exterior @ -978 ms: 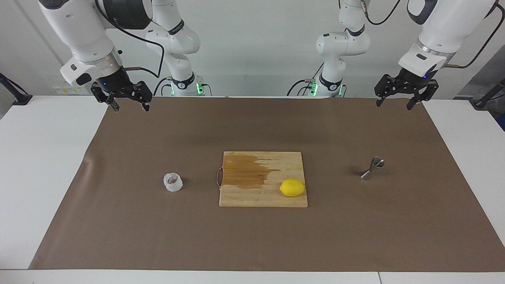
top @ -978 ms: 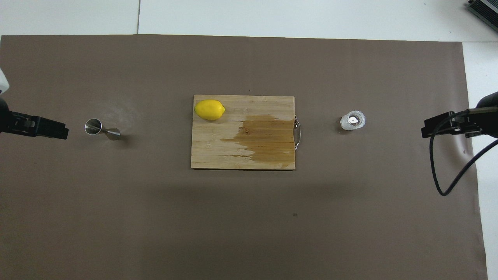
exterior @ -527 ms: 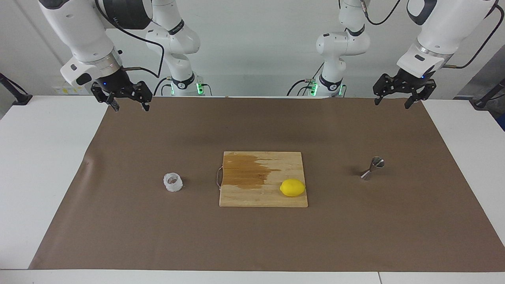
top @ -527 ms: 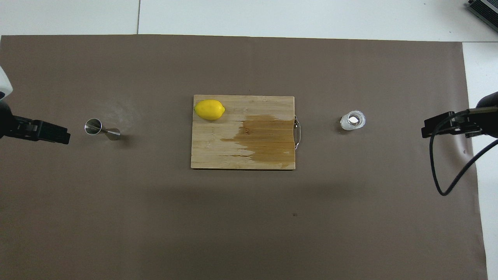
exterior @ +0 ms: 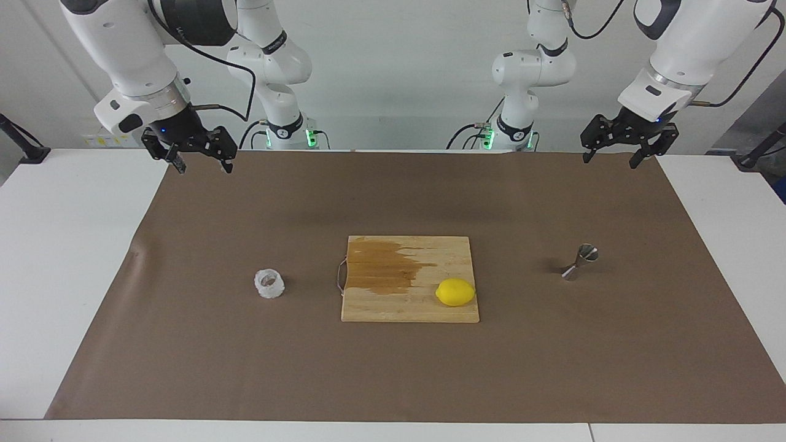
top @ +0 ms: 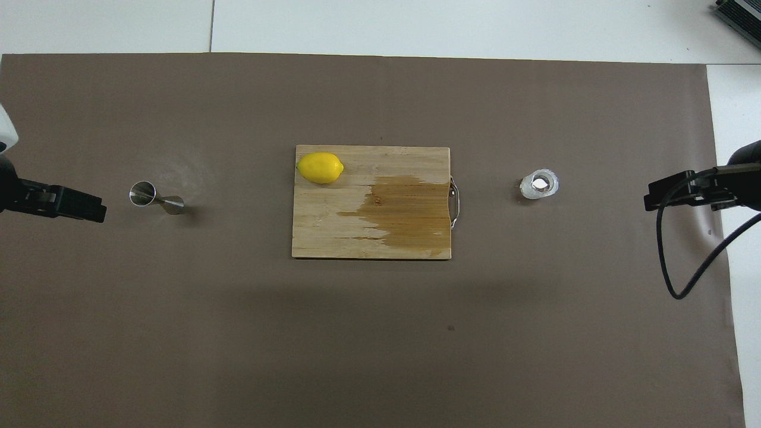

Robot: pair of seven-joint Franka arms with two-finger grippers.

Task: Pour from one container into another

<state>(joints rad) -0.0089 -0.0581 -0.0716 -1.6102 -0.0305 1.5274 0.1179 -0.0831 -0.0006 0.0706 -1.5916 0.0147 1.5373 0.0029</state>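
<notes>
left claw (exterior: 616, 150) still raised, cup (exterior: 269, 283) unmoved

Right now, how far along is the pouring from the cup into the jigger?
Nothing is done yet. The cup stands upright on the brown paper toward the right arm's end, the jigger toward the left arm's end, both untouched. The right gripper and left gripper hang open and empty. Gripping, carrying and pouring all remain.

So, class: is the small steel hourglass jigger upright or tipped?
Upright. The small steel hourglass jigger stands on one cone on the brown paper, its other cone's mouth open upward.
</notes>
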